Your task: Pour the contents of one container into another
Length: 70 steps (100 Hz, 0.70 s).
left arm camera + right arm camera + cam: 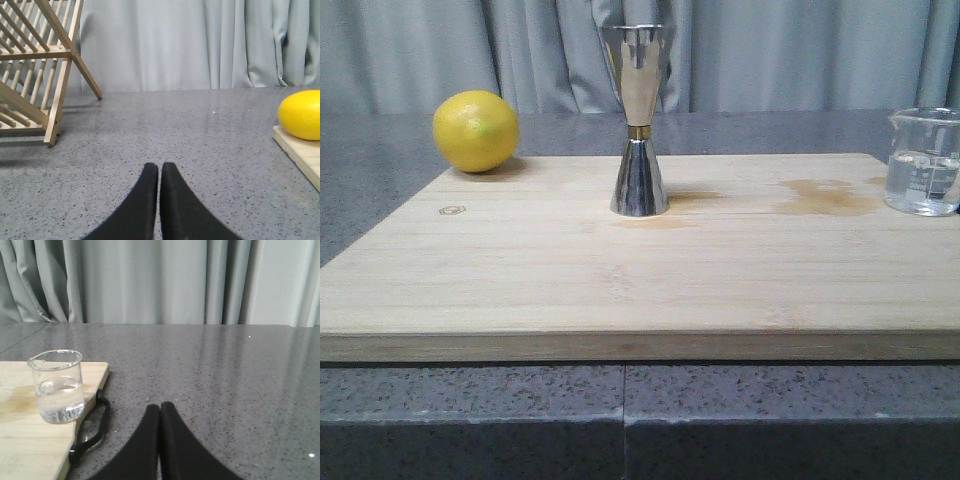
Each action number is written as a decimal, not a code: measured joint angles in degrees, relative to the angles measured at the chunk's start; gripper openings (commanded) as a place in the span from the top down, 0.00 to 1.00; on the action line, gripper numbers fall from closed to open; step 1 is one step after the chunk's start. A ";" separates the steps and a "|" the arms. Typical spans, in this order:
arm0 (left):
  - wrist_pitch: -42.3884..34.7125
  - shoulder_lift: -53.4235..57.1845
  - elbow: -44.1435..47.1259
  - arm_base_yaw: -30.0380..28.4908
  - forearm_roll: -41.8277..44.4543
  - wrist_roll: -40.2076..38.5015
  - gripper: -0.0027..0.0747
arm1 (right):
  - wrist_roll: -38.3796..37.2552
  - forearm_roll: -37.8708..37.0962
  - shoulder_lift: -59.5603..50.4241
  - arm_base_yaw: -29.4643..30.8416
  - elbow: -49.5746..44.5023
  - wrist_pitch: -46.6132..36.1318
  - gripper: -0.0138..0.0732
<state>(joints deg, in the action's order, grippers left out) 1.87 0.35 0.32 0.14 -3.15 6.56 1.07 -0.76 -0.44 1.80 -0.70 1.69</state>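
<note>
Nothing poured yet. Beaker (924,162) stands on the board's (620,290) far right corner, about half full of clear liquid. Jigger (638,120) stands upright at centre far, well apart from it. My left gripper (159,172) and right gripper (160,412) are both closed and empty, off the board. Left to do: grasp, carry, pour.

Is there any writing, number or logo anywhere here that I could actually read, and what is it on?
No text here can be read.
Beaker: faint white measuring marks and print on the glass, too small and blurred to read.
Board: a small round stamp near its left edge, by the lemon; too small to make out.
Jigger: no lettering visible, only a gold band at the waist.
</note>
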 measured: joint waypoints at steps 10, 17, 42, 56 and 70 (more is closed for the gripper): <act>0.00 0.00 0.00 0.00 0.00 0.00 0.99 | 0.00 0.00 0.00 0.00 0.00 0.00 0.92; 0.00 0.00 0.00 0.00 0.00 0.00 0.99 | 0.00 0.00 0.00 0.00 0.00 0.00 0.92; -0.26 0.00 0.00 0.00 -0.61 0.00 0.99 | 0.00 0.00 0.00 0.00 0.00 -2.62 0.92; -0.46 0.00 -0.32 0.00 -6.12 0.00 0.99 | 0.00 0.00 0.00 0.00 0.86 -1.69 0.92; 1.69 0.00 -4.68 0.00 -8.11 0.00 0.99 | 0.00 0.00 0.00 0.00 7.87 4.40 0.92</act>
<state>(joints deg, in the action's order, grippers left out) 3.57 0.35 -4.36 0.14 -11.26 6.56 1.07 -0.76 -0.44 1.80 7.17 6.10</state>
